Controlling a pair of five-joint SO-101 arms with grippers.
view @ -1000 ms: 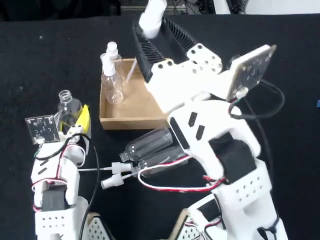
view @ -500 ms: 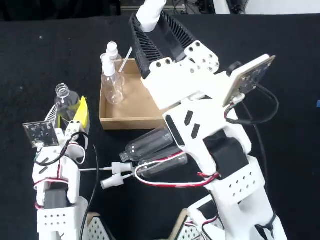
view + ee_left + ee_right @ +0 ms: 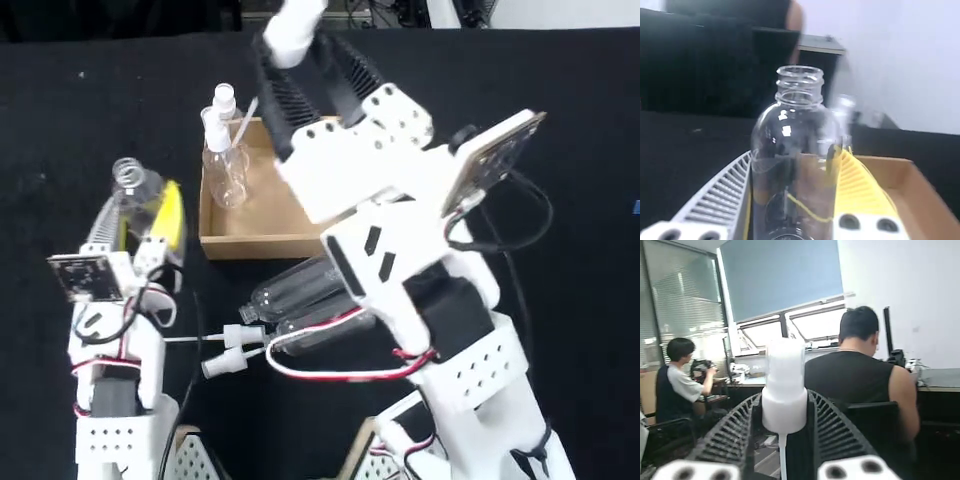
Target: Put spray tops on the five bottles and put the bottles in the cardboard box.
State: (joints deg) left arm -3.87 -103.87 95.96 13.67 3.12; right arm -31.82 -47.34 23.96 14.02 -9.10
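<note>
Black surface [image 3: 560, 120]. At frame left, left pincer [image 3: 140, 198] clamped on upright uncapped bottle [image 3: 795, 140]. Centre: cardboard box [image 3: 265, 225] holds two capped bottles [image 3: 222, 165]; two bare bottles [image 3: 300, 285] lie below it. Top centre: right pincer [image 3: 298, 50] grasps spray top [image 3: 785, 390].

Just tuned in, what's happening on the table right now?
The left gripper holds an open bottle upright beside the cardboard box. The right gripper holds a spray top raised above the box. Two capped bottles stand inside it; two uncapped bottles lie in front, by loose spray tops.
</note>
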